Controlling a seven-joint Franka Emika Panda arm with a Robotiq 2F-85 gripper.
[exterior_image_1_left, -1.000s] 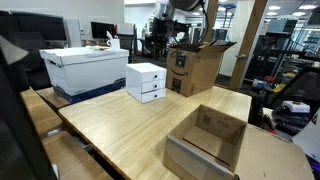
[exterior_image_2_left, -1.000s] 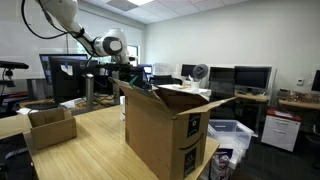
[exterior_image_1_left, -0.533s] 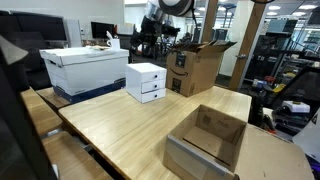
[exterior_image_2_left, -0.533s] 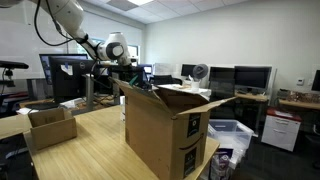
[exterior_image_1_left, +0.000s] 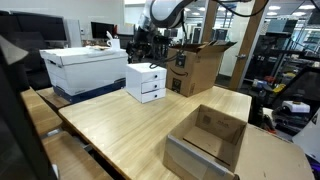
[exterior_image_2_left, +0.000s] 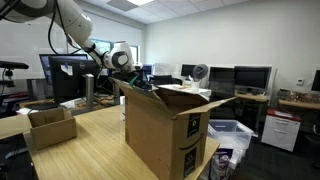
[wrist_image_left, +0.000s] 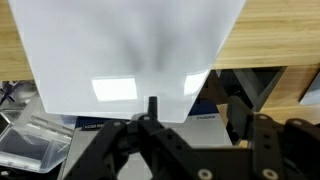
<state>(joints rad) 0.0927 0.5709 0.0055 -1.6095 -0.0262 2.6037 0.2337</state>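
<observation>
Drawer box (wrist_image_left: 130, 50): fills the upper wrist view as a blurred white top, straight under the end effector (wrist_image_left: 150, 103) and, as far as can be judged, not touching it. Looks fairly wide at the tips, set apart with nothing between them. Sits on the counter (exterior_image_1_left: 120, 130) close to its far edge, showing in an exterior view as a small white drawer box (exterior_image_1_left: 146, 82) just beside the big white bin (exterior_image_1_left: 85, 68). Risks, on a straight descent, pressing open tips onto the flat lid instead of gripping it, then skidding so light a box toward the edge or tipping it off. Could also nudge a drawer open with any sideways push. Farther out, stands near the tall cardboard box (exterior_image_1_left: 195, 68); risks catching its raised flaps on a wide swing of the arm.
</observation>
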